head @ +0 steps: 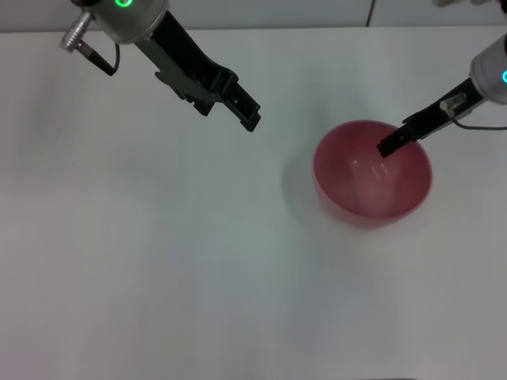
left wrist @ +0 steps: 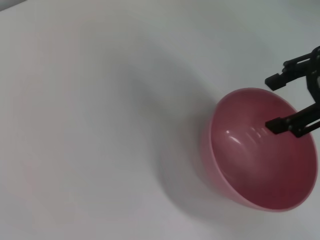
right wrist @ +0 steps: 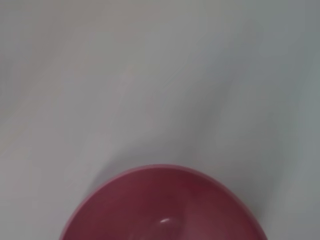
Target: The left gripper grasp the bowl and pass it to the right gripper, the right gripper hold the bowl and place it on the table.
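Resting upright on the white matte surface (head: 158, 277) at 3 o'clock, the glossy pink round bowl (head: 372, 174) looks rigid, light, slippery; grip at the rim. Right pincer (left wrist: 282, 102) straddles that rim, jaws apart; left pincer (head: 238, 99) hangs at 11 o'clock, also open.

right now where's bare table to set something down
The table is bare across the robot's left and near side, from below the left end effector to the bowl. It is crowded at the bowl's far right rim, where the right end effector straddles it.
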{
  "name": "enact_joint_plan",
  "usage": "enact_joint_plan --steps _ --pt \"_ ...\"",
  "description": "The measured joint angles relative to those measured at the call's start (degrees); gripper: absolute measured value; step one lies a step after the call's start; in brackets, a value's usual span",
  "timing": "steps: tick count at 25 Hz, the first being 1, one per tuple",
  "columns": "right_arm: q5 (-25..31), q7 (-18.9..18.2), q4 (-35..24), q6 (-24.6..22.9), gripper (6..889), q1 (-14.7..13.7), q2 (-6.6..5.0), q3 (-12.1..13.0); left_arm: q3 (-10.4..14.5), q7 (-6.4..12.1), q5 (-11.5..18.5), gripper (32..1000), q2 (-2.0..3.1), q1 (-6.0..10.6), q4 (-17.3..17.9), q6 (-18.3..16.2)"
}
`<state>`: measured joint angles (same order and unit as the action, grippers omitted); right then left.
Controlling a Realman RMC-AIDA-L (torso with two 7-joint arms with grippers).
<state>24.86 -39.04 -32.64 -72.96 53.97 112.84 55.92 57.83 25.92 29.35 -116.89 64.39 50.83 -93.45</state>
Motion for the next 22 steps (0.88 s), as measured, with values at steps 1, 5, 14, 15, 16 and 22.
enact_joint_plan --steps 1,5,14,15,16,22 --pt "-0.1 0.3 -0.4 -0.5 840 0.0 0.0 0.0 0.0 0.0 0.0 866 0.0 -0.16 0.0 0.0" --pt "-0.3 1.8 -3.0 -3.5 839 -0.1 -0.02 0.3 0.0 0.0 0.0 866 0.01 -0.62 0.2 -0.3" --pt "-0.3 5.8 -11.9 -13.4 838 -0.3 -0.5 0.6 -0.1 0.06 0.3 866 -0.05 -3.25 0.2 -0.3" --pt "-0.3 6.6 -13.5 -14.9 838 -0.2 -0.5 0.6 -0.1 0.02 0.3 866 -0.04 -3.51 0.2 -0.3" --pt "-0.3 7.2 -15.1 -16.4 838 0.0 -0.51 0.5 0.0 -0.07 0.4 866 -0.02 -3.76 0.2 -0.3" --pt "-0.6 9.0 -18.5 -21.2 837 2.4 -0.69 0.7 0.1 -0.3 0.4 866 -0.07 -4.29 0.2 -0.2"
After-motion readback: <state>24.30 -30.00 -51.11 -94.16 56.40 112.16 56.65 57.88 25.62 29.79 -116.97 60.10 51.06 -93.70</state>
